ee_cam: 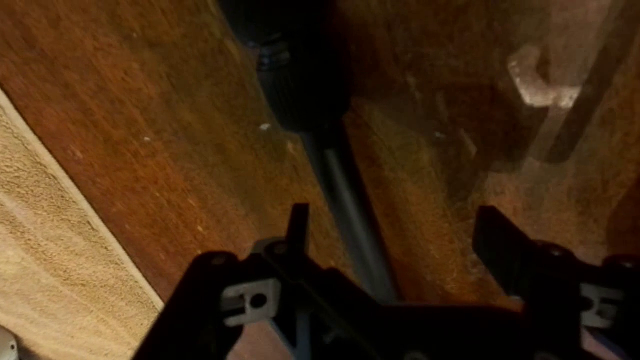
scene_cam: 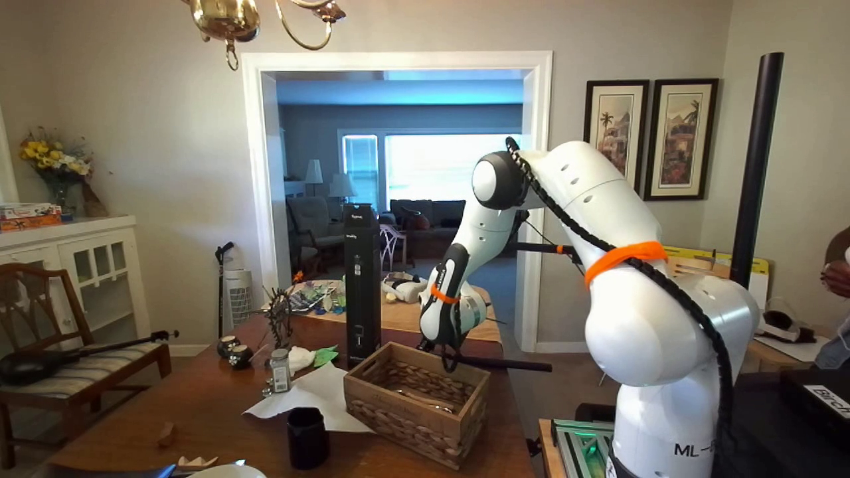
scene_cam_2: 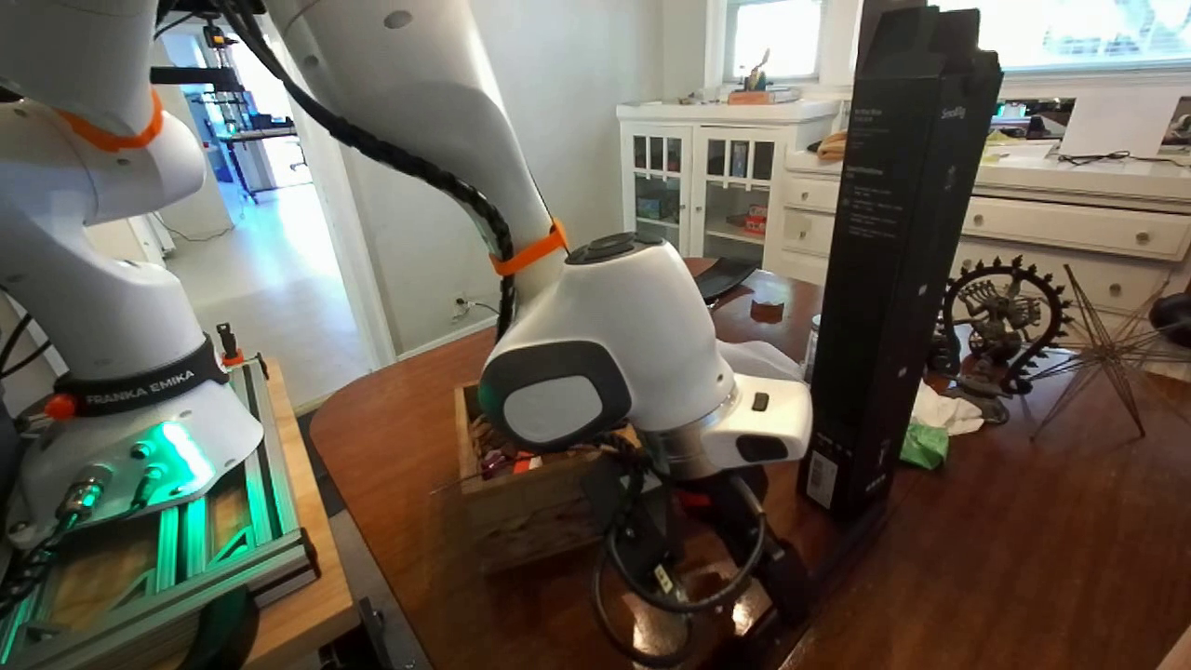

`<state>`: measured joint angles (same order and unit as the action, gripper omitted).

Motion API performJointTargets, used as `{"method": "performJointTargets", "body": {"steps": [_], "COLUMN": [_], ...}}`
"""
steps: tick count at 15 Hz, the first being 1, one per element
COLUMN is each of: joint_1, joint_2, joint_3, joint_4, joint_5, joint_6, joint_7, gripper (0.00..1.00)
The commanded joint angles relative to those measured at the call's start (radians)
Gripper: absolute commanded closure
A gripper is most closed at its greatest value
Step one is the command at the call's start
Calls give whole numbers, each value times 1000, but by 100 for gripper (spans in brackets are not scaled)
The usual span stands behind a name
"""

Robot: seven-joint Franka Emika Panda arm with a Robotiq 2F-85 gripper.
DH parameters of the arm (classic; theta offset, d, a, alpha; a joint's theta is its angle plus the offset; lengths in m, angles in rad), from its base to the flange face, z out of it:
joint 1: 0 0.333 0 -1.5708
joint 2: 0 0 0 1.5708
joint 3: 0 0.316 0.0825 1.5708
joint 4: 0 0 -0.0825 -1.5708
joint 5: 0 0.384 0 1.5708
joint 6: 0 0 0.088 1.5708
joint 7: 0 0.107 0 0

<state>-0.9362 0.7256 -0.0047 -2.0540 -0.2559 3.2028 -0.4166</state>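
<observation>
My gripper [ee_cam: 392,207] is open and points down, with no object held between its fingers. In the wrist view a black rod [ee_cam: 350,215] with a thicker collar lies on the brown wooden table [ee_cam: 190,150]. It runs between the two fingers, nearer the left one; I cannot tell if either touches it. The rod also shows in an exterior view [scene_cam: 511,364], reaching past the table's edge. A wooden basket [scene_cam: 405,425] with woven sides stands beside the gripper and partly hides it; it also shows in an exterior view [scene_cam_2: 530,521]. Small items lie in it.
A tall black box [scene_cam: 362,285] stands upright close to the gripper, also in an exterior view [scene_cam_2: 893,279]. A black mug [scene_cam: 307,438], glass jar [scene_cam: 280,372] and white paper [scene_cam: 319,401] are on the table. A dark statue [scene_cam_2: 1000,321] and wire sculpture [scene_cam_2: 1107,358] stand beyond the box.
</observation>
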Motion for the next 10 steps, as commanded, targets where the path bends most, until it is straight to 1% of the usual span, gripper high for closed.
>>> {"method": "performJointTargets", "body": {"steps": [1, 3, 4, 6, 7, 9, 10], "joint_1": [32, 43, 38, 5, -17, -32, -33], "joint_2": [62, 80, 81, 63, 46, 28, 18], "joint_3": [-47, -62, -56, -22, -2, 3, -1], "joint_4": [42, 54, 56, 49, 43, 35, 32], "joint_5": [-19, -23, -26, -34, -43, -48, -51], "joint_6": [65, 80, 76, 39, -5, -44, -70], "joint_7": [12, 18, 18, 12, 2, -9, -17], "gripper": [48, 64, 70, 86, 93, 94, 96]}}
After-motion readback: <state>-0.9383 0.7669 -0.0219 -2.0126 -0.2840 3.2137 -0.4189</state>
